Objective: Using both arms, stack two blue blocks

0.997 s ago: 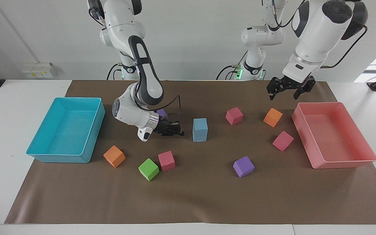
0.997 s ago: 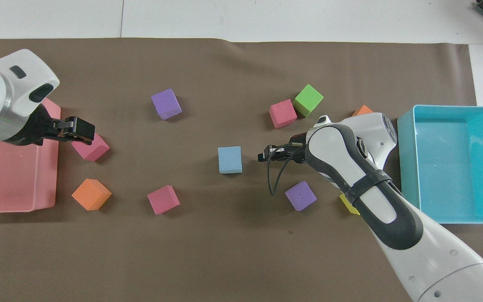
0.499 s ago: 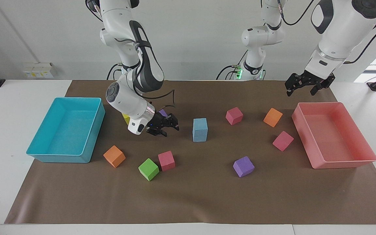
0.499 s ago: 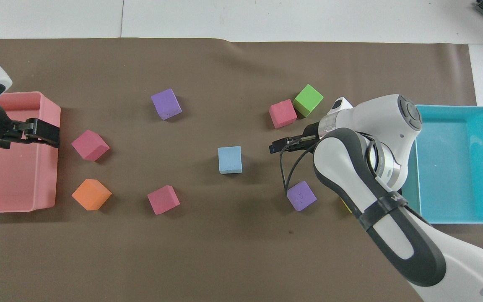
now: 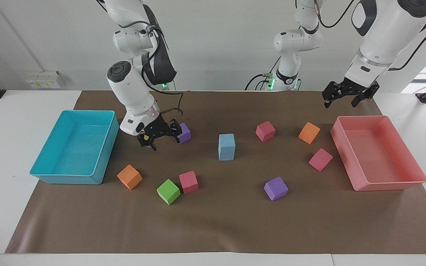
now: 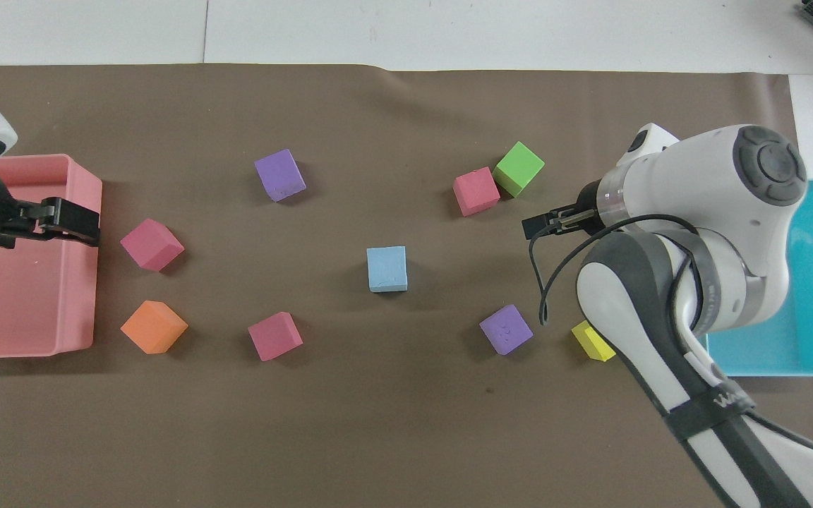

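We see the two blue blocks (image 5: 226, 146) stacked mid-surface. Our right gripper (image 5: 159, 135), open and empty, hangs nearer them. Our left gripper (image 5: 350, 96), also open and empty, hangs by the pink tray (image 5: 386, 184).

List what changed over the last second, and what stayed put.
The right end effector backed away from the blue stack toward the teal tray and rose, holding nothing. The left end effector drew back and now hangs over the pink tray edge. The stack and loose blocks stayed put.
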Robot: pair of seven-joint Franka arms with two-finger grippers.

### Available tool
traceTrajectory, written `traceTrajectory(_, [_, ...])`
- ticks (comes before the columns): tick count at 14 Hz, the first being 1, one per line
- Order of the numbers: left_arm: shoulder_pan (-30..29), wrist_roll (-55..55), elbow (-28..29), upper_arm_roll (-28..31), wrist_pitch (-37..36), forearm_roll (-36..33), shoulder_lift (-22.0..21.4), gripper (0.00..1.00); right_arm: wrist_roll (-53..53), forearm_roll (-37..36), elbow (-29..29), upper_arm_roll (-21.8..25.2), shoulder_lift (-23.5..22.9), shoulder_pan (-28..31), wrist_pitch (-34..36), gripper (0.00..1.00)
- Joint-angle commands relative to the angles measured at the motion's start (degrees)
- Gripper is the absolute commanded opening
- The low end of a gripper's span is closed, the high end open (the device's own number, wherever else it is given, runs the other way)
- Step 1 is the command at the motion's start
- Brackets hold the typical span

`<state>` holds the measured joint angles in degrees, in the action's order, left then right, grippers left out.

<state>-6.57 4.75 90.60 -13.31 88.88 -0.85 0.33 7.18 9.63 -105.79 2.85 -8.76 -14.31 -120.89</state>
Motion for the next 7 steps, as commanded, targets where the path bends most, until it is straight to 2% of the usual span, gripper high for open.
traceTrajectory(1, [-0.64, -0.71, -0.08, -0.05, -0.28, 0.06, -0.95, 1.0, -2.51, -6.97, 4.97, -0.57, 1.02, 2.88, 5.21, 1.0])
traceTrajectory(4, [-0.64, -0.71, -0.08, -0.23, -0.9, 0.06, -1.92, 1.0, -6.12, -11.12, 5.07, -0.57, 6.02, 5.34, 7.59, 1.0])
traceTrajectory(7, [-0.55, -0.79, -0.08, -0.14, -3.17, 0.32, -1.92, 1.0, -6.21, -11.74, 5.5, -0.13, 10.95, 7.63, 12.33, 1.0])
